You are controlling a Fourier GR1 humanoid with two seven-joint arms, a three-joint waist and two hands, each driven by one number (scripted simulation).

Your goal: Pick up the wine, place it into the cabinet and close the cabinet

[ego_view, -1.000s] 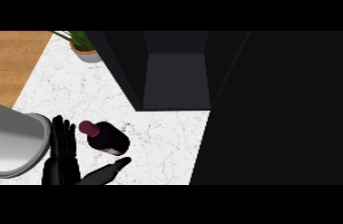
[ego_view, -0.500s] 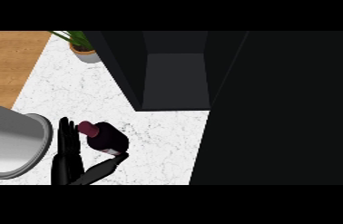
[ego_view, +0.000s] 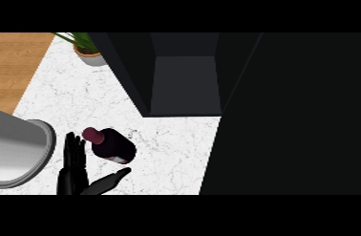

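The wine bottle is dark with a maroon cap and stands on the white marble counter, seen from above. My left hand is open just left of it. The straight fingers rise beside the bottle's left side, and the thumb stretches out below it, apart from the glass. The dark cabinet is open behind the bottle, showing a grey inside. Its door hangs open as a large black panel on the right. My right hand does not show.
A grey metal object sits at the left edge, close to my left hand. A potted plant stands at the back left beside the cabinet. A wooden surface borders the counter at the far left.
My left hand has shifted slightly right toward the bottle. Its thumb curled in near the bottle half a second ago and now points outward again. The bottle has not moved.
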